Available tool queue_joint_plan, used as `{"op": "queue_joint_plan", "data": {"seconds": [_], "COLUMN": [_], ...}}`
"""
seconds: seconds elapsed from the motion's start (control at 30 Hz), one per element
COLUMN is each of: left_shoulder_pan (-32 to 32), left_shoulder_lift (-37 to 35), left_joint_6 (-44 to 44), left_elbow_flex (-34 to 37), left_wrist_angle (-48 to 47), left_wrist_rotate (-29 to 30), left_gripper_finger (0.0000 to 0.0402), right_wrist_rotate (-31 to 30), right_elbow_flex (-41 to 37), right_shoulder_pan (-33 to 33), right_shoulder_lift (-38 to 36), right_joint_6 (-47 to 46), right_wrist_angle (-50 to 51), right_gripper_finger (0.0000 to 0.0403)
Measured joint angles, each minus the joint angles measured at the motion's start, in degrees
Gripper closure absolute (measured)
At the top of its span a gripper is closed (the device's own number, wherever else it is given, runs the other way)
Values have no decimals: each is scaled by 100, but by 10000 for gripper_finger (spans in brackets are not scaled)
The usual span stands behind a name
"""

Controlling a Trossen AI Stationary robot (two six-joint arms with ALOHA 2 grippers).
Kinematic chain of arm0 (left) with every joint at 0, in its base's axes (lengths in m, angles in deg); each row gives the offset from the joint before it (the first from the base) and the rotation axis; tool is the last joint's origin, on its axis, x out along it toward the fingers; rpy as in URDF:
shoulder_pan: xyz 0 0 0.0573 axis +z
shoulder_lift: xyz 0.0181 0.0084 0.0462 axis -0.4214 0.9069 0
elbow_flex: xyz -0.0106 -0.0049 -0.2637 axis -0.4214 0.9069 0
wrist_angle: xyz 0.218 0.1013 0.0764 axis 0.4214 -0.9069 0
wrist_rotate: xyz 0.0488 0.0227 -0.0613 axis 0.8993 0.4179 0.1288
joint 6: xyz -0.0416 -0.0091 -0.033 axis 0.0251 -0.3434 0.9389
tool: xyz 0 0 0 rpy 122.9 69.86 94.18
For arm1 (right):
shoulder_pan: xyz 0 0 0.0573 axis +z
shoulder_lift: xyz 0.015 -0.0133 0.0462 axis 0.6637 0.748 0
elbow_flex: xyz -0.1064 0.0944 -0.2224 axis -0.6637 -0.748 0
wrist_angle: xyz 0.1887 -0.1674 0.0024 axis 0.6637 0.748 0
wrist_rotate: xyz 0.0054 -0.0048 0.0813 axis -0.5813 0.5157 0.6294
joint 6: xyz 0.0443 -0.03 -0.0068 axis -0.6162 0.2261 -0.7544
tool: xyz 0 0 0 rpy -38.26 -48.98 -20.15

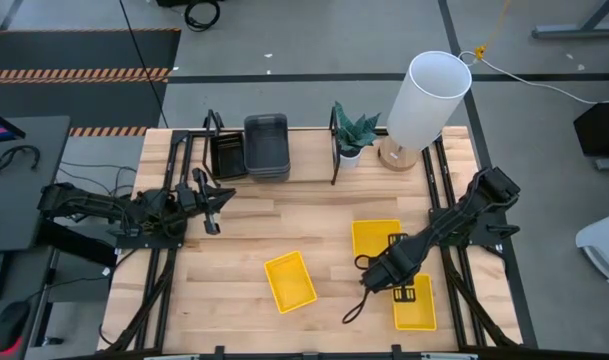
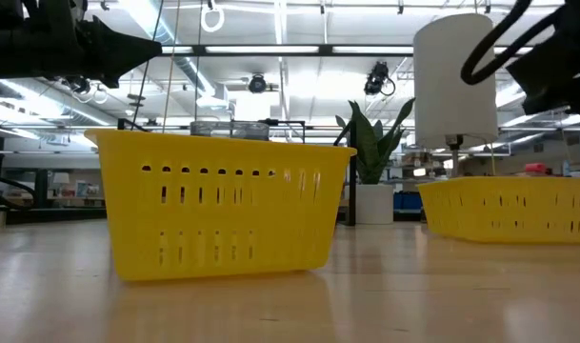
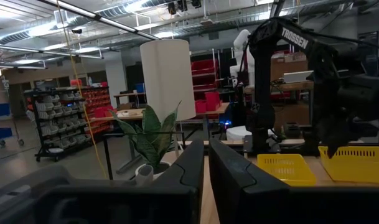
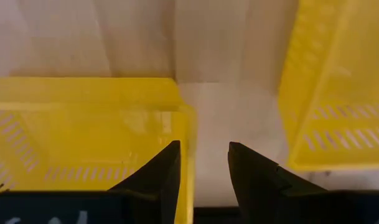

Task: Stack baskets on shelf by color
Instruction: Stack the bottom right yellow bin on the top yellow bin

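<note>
1. Right gripper (image 1: 396, 268): low over the table's right half, fingers parted and holding nothing. In the right wrist view the two fingers straddle the rim of a yellow basket, one finger inside the wall, the other over the bare strip of table outside it.
2. Straddled yellow basket (image 1: 376, 238): lies on the table with its far wall under the gripper. A second yellow basket (image 1: 414, 301) lies just beside, on the other side of the same gap.
3. Third yellow basket (image 1: 290, 280): mid-table, turned at an angle, well apart from both arms; the right arm is nearer.
4. Shelf (image 1: 274, 150): at the table's far edge, carrying a stack of dark grey baskets (image 1: 266, 145) and a black basket (image 1: 227, 156) beside it. No yellow basket on it yet.
5. Left gripper (image 1: 212, 205): raised near the shelf's left end, fingers almost together, holding nothing.
6. Judgement: closing on the straddled wall looks the likely next move; the shelf lies away from the right gripper, toward the far edge.
</note>
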State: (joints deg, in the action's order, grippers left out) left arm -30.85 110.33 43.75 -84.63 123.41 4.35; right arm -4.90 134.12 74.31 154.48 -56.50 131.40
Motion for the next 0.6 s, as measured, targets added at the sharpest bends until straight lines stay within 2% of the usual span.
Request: {"op": "queue_joint_plan", "data": {"seconds": [0.3,0.4,0.6], "left_shoulder_pan": [0,1,1], "left_shoulder_lift": [-1,0,0], "left_joint_6": [0,0,0], "left_elbow_flex": [0,0,0], "left_wrist_angle": [2,1,2], "left_wrist_rotate": [1,1,1], "left_gripper_finger": [362,362,371], "right_wrist_rotate": [11,11,124], "right_elbow_flex": [-479,-610,-628], "right_shoulder_pan": [13,11,6], "right_shoulder_lift": [0,0,0], "right_joint_6": [-9,-9,83], "right_wrist_angle": [-774,-889,-906], "right_gripper_finger": [274,303,390]}}
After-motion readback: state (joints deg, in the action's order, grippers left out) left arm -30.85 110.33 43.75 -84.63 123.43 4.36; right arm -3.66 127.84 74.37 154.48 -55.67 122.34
